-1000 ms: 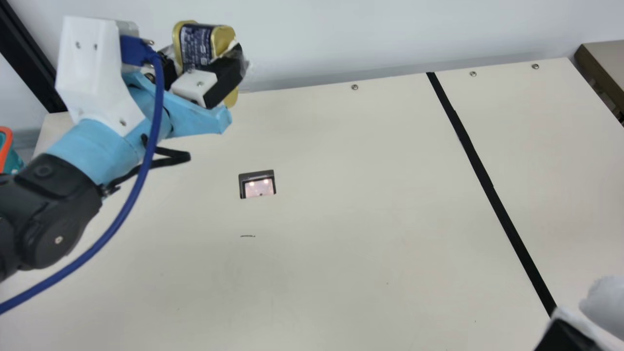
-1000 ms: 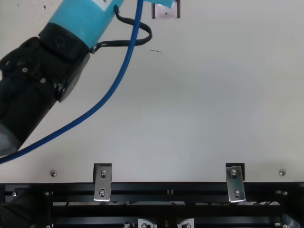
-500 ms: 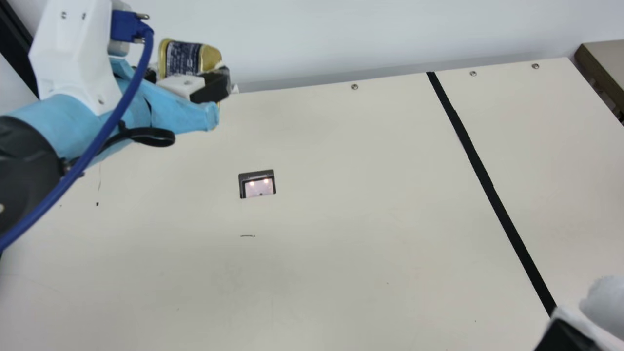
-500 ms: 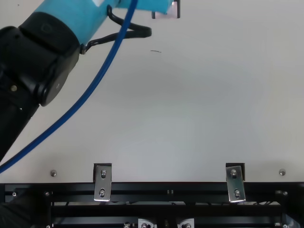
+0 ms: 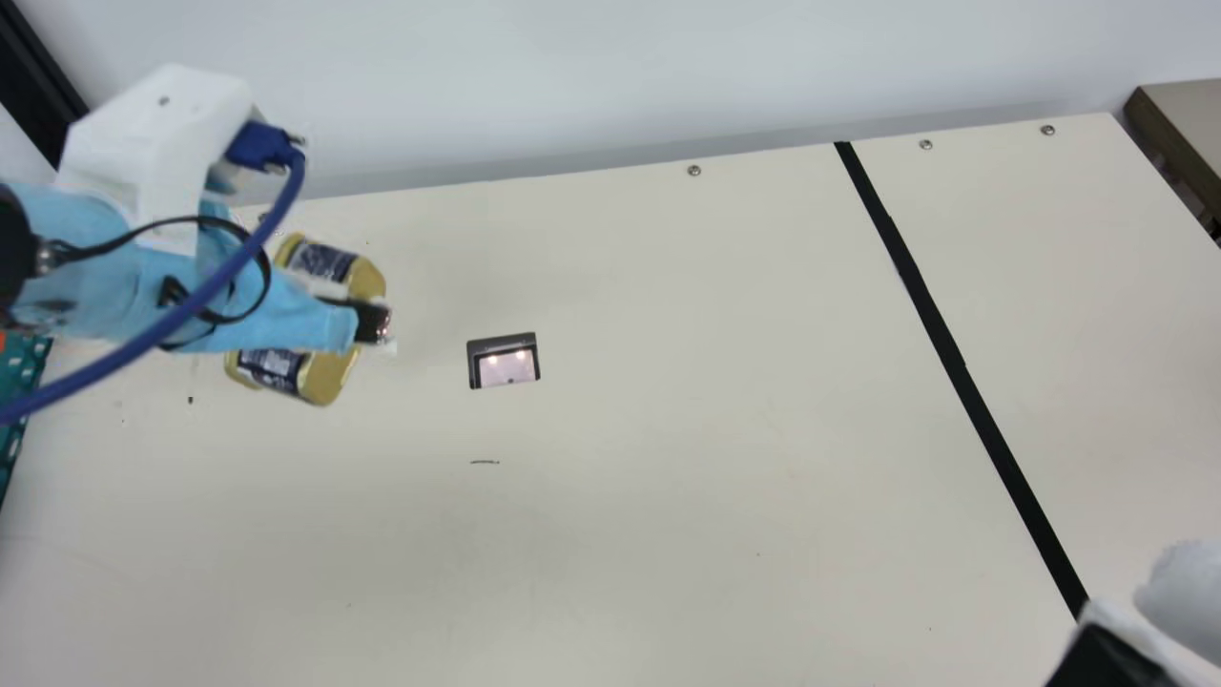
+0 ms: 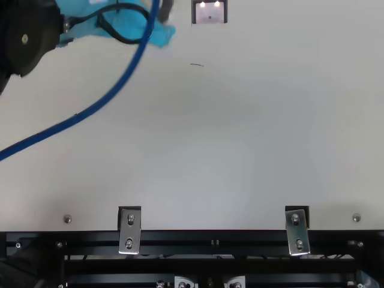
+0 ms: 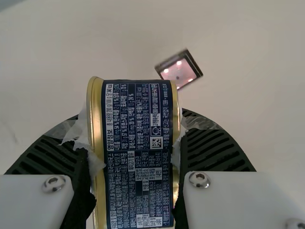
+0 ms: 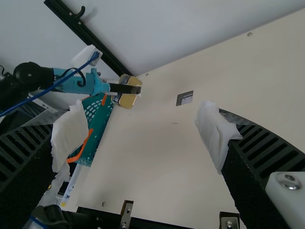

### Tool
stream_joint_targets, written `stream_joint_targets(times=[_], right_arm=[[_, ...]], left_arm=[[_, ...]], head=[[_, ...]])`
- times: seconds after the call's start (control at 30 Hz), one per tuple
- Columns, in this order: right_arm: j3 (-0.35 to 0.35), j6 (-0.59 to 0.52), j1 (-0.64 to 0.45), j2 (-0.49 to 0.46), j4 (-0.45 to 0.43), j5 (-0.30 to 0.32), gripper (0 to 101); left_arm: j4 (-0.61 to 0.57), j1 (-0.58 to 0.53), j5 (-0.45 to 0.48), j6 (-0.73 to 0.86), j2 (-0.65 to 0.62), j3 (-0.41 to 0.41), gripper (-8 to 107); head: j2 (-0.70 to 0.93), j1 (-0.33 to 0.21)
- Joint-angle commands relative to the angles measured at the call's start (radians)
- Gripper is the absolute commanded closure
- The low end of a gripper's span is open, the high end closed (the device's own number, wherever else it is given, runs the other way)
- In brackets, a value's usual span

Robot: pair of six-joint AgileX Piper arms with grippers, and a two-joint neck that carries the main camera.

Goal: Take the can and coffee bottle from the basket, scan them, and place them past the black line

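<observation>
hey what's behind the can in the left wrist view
Behind the can is the cream table, with the lit scanner window just past one corner. Whatever the can itself covers is hidden.

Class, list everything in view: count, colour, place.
table: one, cream, centre
can: one, gold and navy, above table's left
basket: one, teal with orange handles, table's left end
scanner: one, dark-framed, set into table
line: one, black, across table's right
brackets: two, silver, near edge
wall: one, pale grey, behind
cable: one, blue, over table's left
left gripper: one, black, around can
right gripper: one, black with white padding, right, open
</observation>
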Motion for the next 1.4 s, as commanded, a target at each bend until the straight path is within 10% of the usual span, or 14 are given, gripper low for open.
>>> stream_joint_targets(times=[0.0,0.6,0.67,1.13,1.37], right_arm=[[0.0,0.0,0.0,0.0,0.0,0.0,0],[0.0,0.0,0.0,0.0,0.0,0.0,0],[0.0,0.0,0.0,0.0,0.0,0.0,0],[0.001,-0.009,-0.009,0.003,0.01,-0.002,0],[0.014,-0.074,0.033,0.107,-0.002,-0.127,0]], left_arm=[[-0.04,-0.006,0.044,0.085,0.021,0.001,89],[-0.097,-0.231,0.041,0.445,0.208,0.067,89],[-0.099,-0.243,0.043,0.464,0.209,0.068,9],[-0.39,-0.127,-0.095,0.564,0.003,0.183,9],[-0.656,-0.006,-0.264,0.661,-0.183,0.336,9]], head=[[-0.001,-0.007],[-0.001,-0.007],[-0.001,-0.007],[-0.001,-0.007],[-0.001,-0.007]])
